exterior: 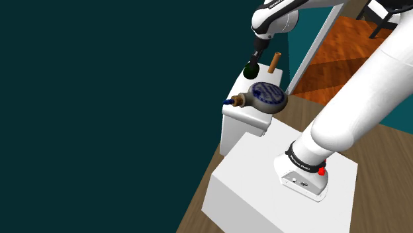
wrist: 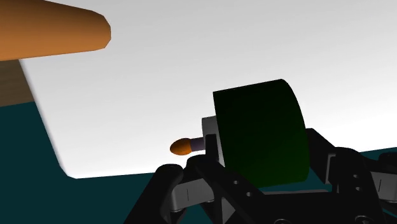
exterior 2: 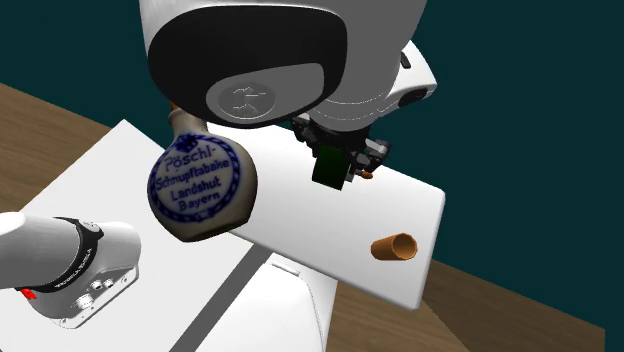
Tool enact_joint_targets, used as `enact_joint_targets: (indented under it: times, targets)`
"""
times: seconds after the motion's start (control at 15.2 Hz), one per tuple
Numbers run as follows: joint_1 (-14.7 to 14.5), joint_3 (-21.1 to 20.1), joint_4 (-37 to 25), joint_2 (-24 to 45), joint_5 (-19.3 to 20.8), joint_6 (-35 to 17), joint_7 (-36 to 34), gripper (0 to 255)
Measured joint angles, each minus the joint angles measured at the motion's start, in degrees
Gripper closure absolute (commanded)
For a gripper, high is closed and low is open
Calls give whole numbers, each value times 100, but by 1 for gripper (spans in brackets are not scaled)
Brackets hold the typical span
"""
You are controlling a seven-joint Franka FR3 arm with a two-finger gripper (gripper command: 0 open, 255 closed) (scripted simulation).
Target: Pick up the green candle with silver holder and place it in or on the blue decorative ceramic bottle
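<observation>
A white robot arm [exterior: 357, 112] reaches from its white box stand [exterior: 245, 192] out over a small white table [exterior 2: 330, 235]. The black gripper [exterior: 254, 59] points down near the table's far edge, in front of a dark teal wall.

The dark green candle [wrist: 261, 133] sits between the two black fingers [wrist: 340, 167], which are closed partway and seem to clasp it by its sides. In the wrist view the candle lies sideways across the hand. Its grey holder [wrist: 208, 137] and a small orange flame tip [wrist: 181, 147] stick out from one end. It appears to be raised a little off the tabletop, though the angles do not make this certain.

The blue decorative bottle [exterior 2: 200, 185] rests on the same table, nearer the stand and apart from the candle. It is a round, flat flask with a greyish-tan body and a blue-and-white face bearing printed lettering. In the shoulder view its neck, with a blue stopper, points toward the left.

An orange-brown cylinder [exterior 2: 393, 247] also rests on the table. In the shoulder view it is just to the right of the candle. Brown wooden floor shows around the stand.
</observation>
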State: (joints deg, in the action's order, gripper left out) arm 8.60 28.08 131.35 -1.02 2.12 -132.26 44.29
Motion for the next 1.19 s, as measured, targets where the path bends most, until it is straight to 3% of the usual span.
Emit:
enact_joint_targets:
  times: [0.53, 1.19]
  targets:
    - [0, -3, -11, -28, 17, 38, -12, 255]
    - [3, -38, -368, -444, 232, 769, -152, 255]
